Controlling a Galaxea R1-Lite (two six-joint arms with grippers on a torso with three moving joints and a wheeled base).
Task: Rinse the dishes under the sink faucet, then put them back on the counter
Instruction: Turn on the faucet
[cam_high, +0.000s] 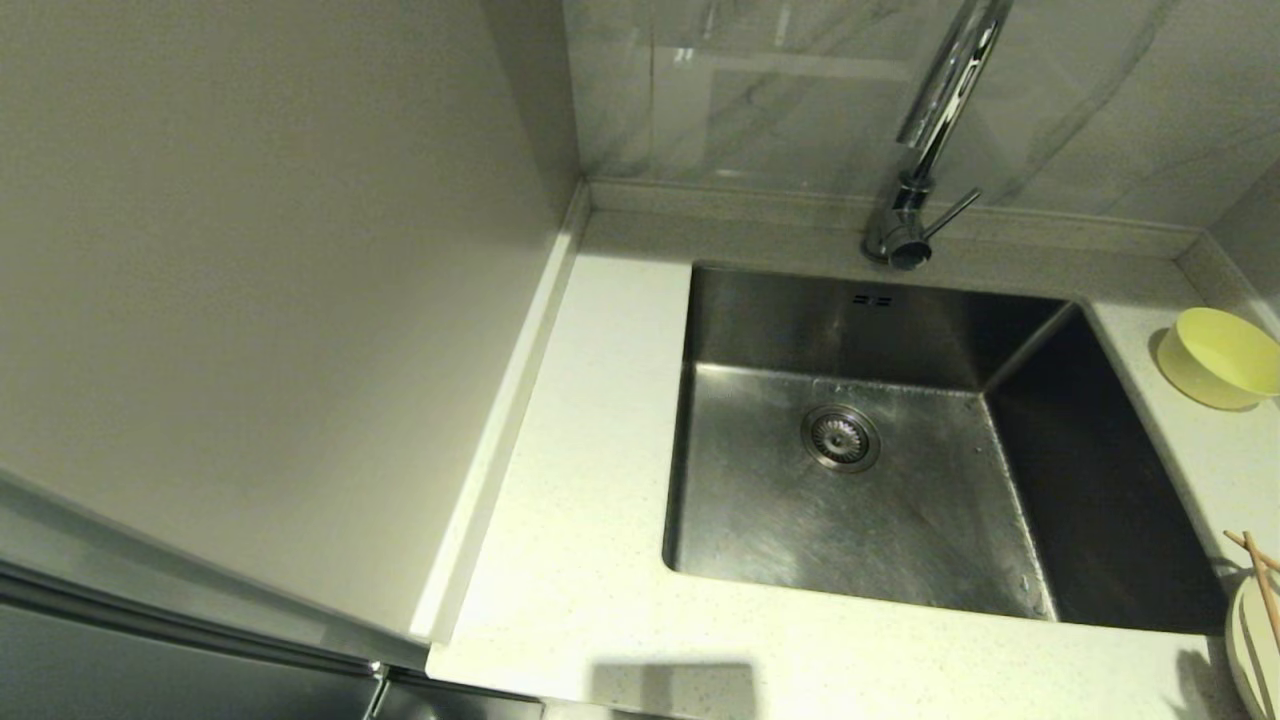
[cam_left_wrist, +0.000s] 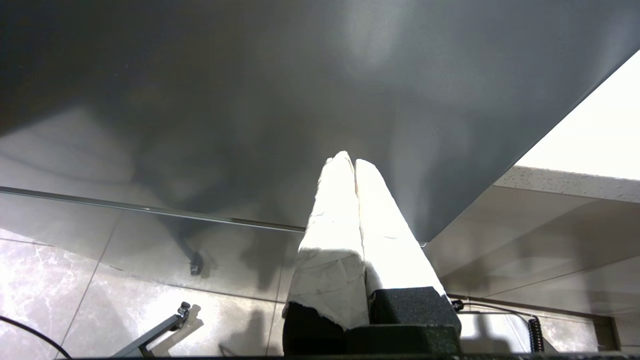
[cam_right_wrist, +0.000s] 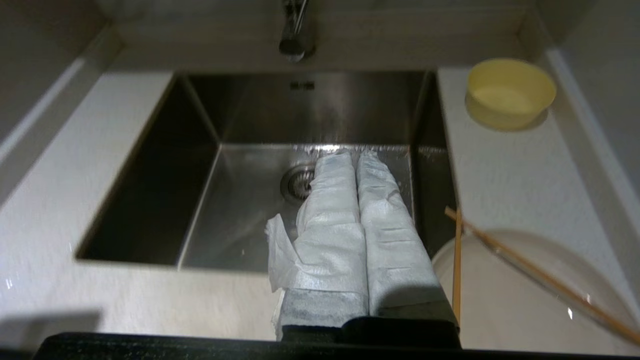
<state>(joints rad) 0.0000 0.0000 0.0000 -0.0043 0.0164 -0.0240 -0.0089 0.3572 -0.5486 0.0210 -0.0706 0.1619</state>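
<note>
From the head camera I see the sink (cam_high: 900, 480) set in the counter (cam_high: 590, 480), the faucet (cam_high: 925, 170) rising behind it. The bowl (cam_high: 1220, 357) sits on the counter right of the basin. At the right edge, the chopsticks (cam_high: 1262, 575) lie across the plate (cam_high: 1255, 650).

I count one bowl (cam_high: 1222, 357), one plate (cam_right_wrist: 525, 295), two chopsticks (cam_right_wrist: 530, 277), one faucet (cam_high: 925, 140), one sink (cam_high: 900, 450).
</note>
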